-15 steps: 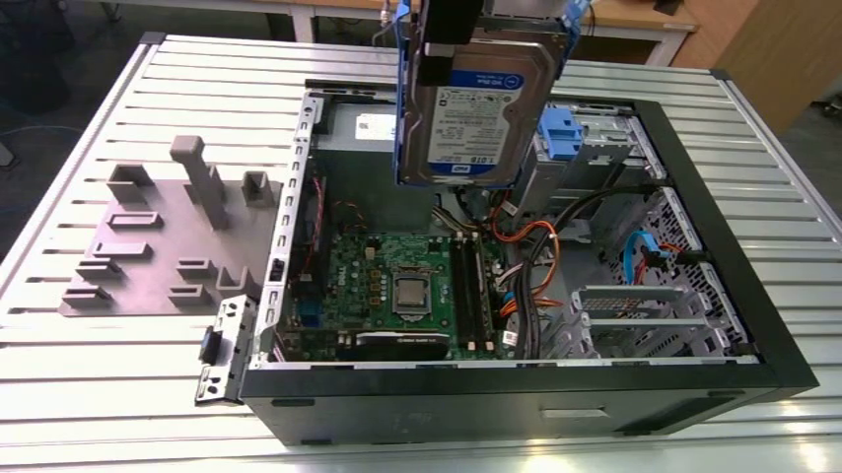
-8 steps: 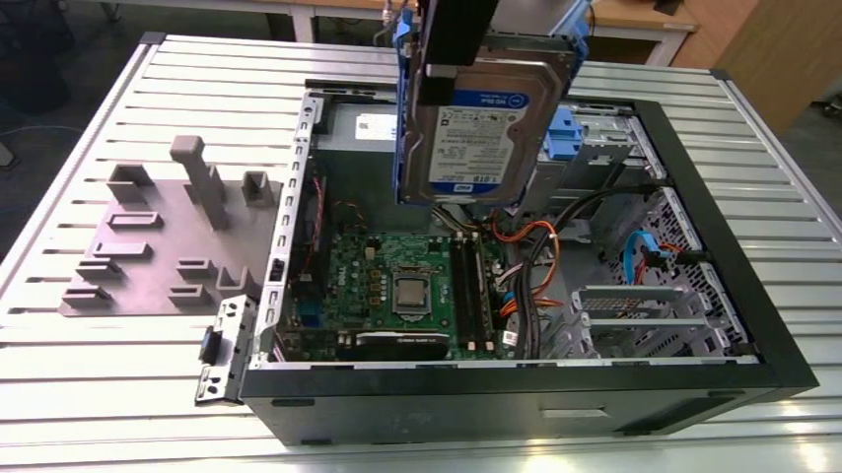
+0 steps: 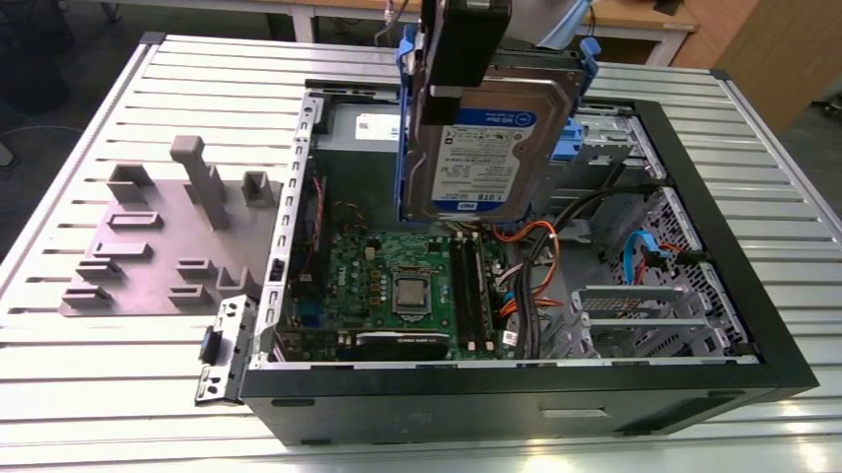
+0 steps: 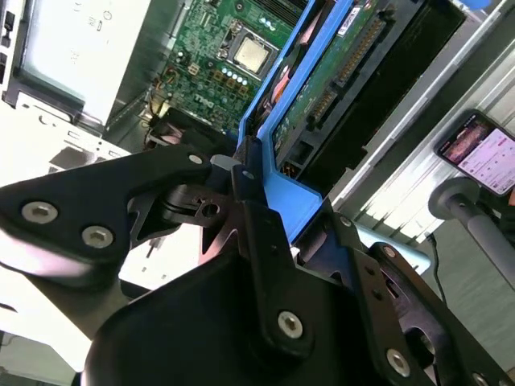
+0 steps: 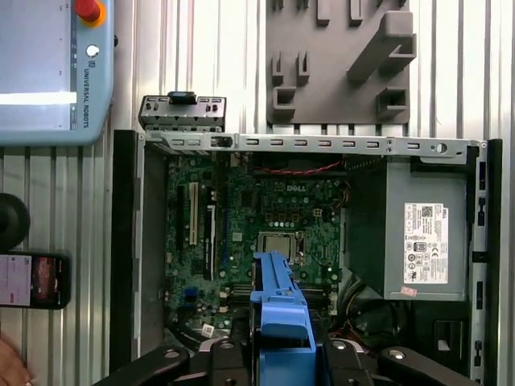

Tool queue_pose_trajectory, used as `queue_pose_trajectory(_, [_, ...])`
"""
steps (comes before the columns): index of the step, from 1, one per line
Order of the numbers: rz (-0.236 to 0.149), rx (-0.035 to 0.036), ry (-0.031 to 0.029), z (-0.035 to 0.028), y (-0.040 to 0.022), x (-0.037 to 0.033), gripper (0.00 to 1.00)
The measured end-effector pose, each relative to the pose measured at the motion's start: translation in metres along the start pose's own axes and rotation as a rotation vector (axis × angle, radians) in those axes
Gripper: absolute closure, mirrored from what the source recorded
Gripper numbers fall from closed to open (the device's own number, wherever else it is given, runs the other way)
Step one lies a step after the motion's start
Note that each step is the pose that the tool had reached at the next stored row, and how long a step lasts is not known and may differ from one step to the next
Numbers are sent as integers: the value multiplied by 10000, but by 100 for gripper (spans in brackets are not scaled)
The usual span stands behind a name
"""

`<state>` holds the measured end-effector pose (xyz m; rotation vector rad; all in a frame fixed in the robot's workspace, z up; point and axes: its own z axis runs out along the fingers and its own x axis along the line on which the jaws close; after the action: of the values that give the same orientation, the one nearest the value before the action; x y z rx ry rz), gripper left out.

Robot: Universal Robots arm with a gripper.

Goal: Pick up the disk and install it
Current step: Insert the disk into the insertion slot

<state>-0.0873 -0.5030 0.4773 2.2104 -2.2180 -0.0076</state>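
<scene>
The gripper (image 3: 463, 49) holds the disk (image 3: 490, 148) upright in the air, with its jaws pinching the blue frame (image 4: 282, 193) at the top end. The disk hangs over the open computer case (image 3: 526, 379), above the far part of the green board (image 3: 394, 286).

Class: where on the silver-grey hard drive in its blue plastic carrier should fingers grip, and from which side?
Grip the top end of the blue plastic carrier from above, across its thickness, as the gripper does: the silver-grey hard drive hangs upright over the open black computer case.
</scene>
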Motion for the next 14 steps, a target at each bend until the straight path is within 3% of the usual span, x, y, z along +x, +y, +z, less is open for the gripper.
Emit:
queue_pose_trajectory(4, [0, 0, 0, 2, -44, 4, 64])
queue_pose_trajectory(10, [0, -1, -1, 4, -180, 4, 64])
queue_pose_trajectory(14, [0, -2, 0, 5, -185, 4, 64])
